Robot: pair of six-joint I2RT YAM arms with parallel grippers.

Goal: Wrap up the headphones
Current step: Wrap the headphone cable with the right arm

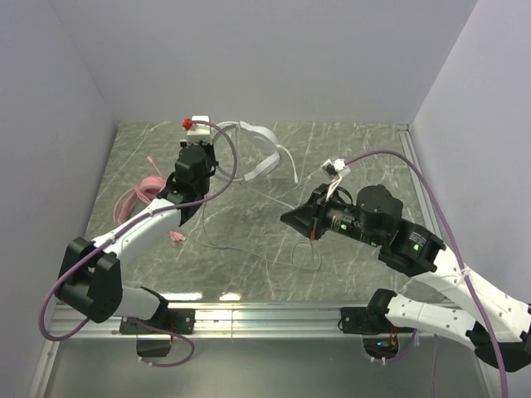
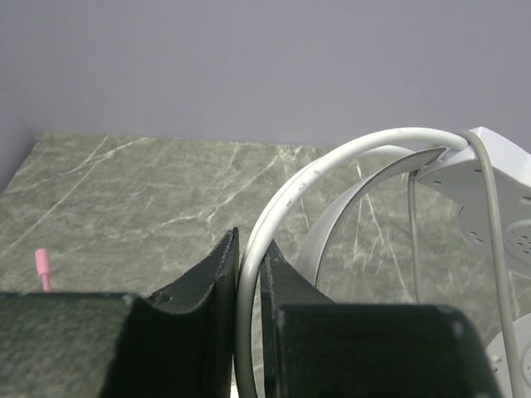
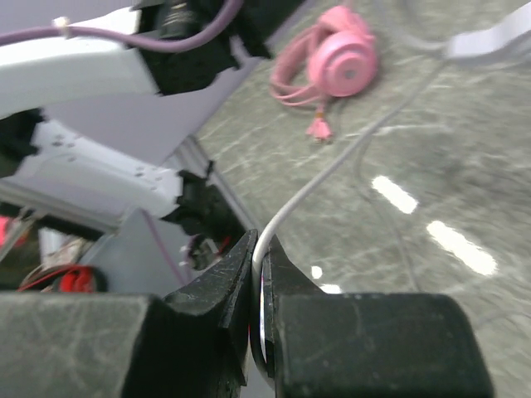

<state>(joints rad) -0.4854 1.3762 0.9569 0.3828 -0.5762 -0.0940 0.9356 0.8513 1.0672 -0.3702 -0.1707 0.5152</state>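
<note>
The white headphones (image 1: 259,148) lie at the back of the table, and their headband (image 2: 332,166) runs between the jaws of my left gripper (image 2: 250,240), which is shut on it. Seen from above, that left gripper (image 1: 212,157) sits just left of the headset. A white earcup (image 2: 498,224) shows at the right of the left wrist view. My right gripper (image 3: 259,240) is shut on the thin pale cable (image 3: 332,166), held above the table's middle (image 1: 288,217). The pink headphones (image 1: 141,196) lie at the left with their cable bunched up; they also show far off (image 3: 340,62).
A pink plug (image 1: 177,238) lies on the marble table (image 1: 348,149) beside my left arm. Slack pale cable loops on the table (image 1: 309,259) in front of the right gripper. Walls close in the back and both sides. A metal rail (image 1: 265,311) runs along the near edge.
</note>
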